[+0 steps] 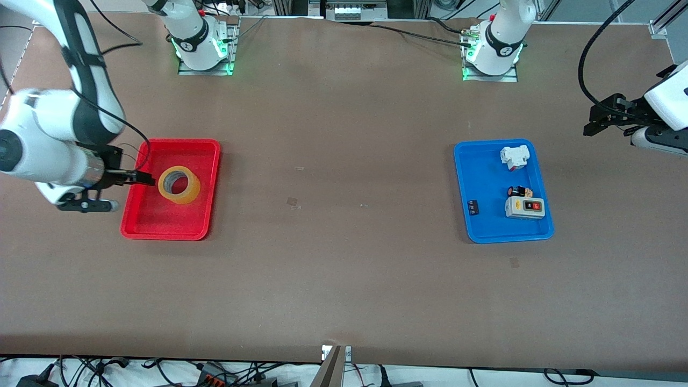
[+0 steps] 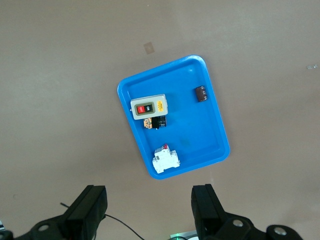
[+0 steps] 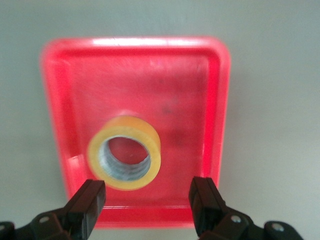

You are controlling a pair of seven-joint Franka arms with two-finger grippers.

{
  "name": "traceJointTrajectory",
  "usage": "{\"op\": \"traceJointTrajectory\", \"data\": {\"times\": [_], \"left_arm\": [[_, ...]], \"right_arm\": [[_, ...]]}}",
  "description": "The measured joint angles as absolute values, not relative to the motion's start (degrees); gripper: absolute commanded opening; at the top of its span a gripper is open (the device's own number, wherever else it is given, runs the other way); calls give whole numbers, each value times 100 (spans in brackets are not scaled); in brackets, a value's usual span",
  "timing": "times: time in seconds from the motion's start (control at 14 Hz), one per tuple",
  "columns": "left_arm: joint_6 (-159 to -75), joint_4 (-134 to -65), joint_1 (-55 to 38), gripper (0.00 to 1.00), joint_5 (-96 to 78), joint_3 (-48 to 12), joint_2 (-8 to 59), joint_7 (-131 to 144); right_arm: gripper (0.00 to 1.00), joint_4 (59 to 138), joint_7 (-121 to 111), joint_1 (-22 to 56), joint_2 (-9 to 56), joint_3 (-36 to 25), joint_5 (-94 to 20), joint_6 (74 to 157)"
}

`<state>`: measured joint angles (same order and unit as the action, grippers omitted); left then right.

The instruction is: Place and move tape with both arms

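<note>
Bench [image 1: 344,279] with two trays. The tape [image 1: 179,184] lies flat, hollow core up, in the red tray [image 1: 161,226] toward the right arm's end of the bench. The right pincer [image 1: 141,177] hovers over the tray edge beside the roll, its fingers [image 3: 87,202] spread apart and holding nothing; in the right wrist view the roll [image 3: 125,152] sits just ahead of the gap, closer to one finger than the other, so the alignment is not centred. The left pincer [image 1: 602,121] waits in the air over bare bench near the left arm's end, also released and empty; its wrist view looks down on the blue tray [image 2: 215,130], which holds a grey switch box [image 2: 149,106] with coloured buttons, a white breaker block [image 2: 166,160], a small black-and-red part [image 2: 155,122] and a small dark component [image 2: 201,93].

Step in hand, as judged: withdrawal after the release; the roll is no longer grasped. The next move calls for drawing the right pincer away without striking the tray rim, leaving the roll in the red tray. A hand-over or transfer toward the left arm appears to remain entirely undone.
</note>
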<state>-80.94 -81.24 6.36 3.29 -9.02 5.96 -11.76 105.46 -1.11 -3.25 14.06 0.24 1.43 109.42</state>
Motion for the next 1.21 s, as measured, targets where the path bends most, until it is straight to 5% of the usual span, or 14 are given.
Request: {"op": "traceJointTrajectory", "data": {"times": [0.21, 0.43, 1.21], "left_arm": [[-8082, -8115, 242, 100, 330, -763, 557, -1167], [-8037, -8104, 2, 100, 330, -500, 494, -1163], [-7780, -8097, -152, 100, 268, -187, 244, -1172]], "right_arm": [[100, 9164, -121, -291, 1275, 64, 142, 9538], [100, 8503, -122, -291, 1305, 63, 139, 9022], [100, 7916, -122, -327, 1503, 43, 145, 9771]]}}
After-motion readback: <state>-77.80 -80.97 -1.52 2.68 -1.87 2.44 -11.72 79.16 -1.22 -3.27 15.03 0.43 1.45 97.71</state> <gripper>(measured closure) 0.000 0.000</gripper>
